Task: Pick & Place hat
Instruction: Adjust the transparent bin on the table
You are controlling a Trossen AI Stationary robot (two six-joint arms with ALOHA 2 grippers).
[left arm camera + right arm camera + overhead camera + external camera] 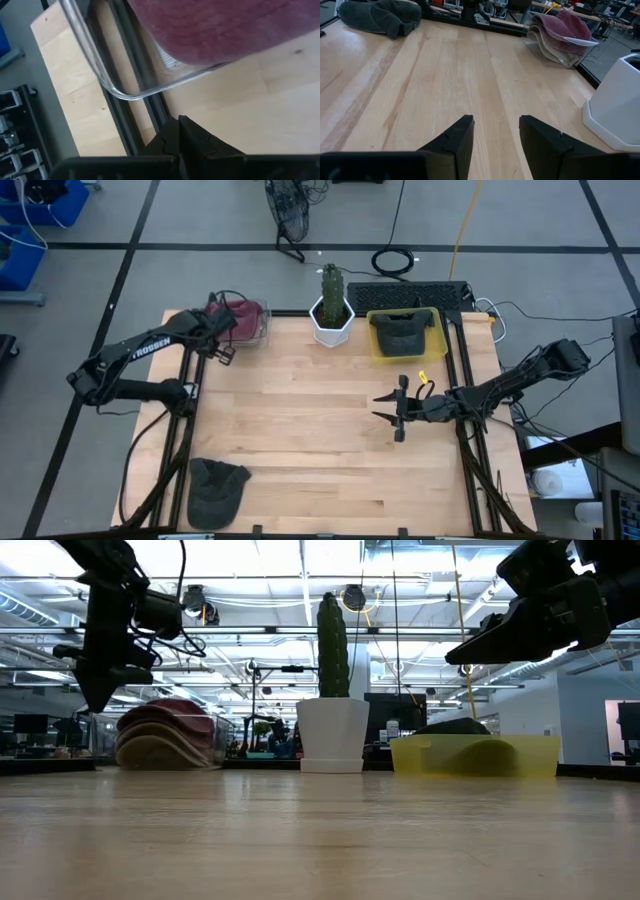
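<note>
Bare pale wood fills the foreground: the counter (320,440), a slatted butcher-block top on a dark frame, in a large open workshop with grey floor, ceiling lights and desks beyond. Far side, from left to right, stand a clear bin (255,330) stacked with maroon and cream hats (240,312), a white pot with a cactus (331,308), and a yellow tray (432,338) holding a dark hat (405,332). Another dark hat (217,486) lies crumpled at the near left corner, well apart from both arms. The left pincer (222,352) hangs just beside the clear bin's near edge, its fingers pressed together and holding nothing. The right pincer (400,408) hovers above the bare middle-right of the counter, fingers apart and empty. My judgement: whichever hat is next, the arm should descend squarely over the crown, fingers spread, and pinch a fold of fabric rather than the bin's rim.
</note>
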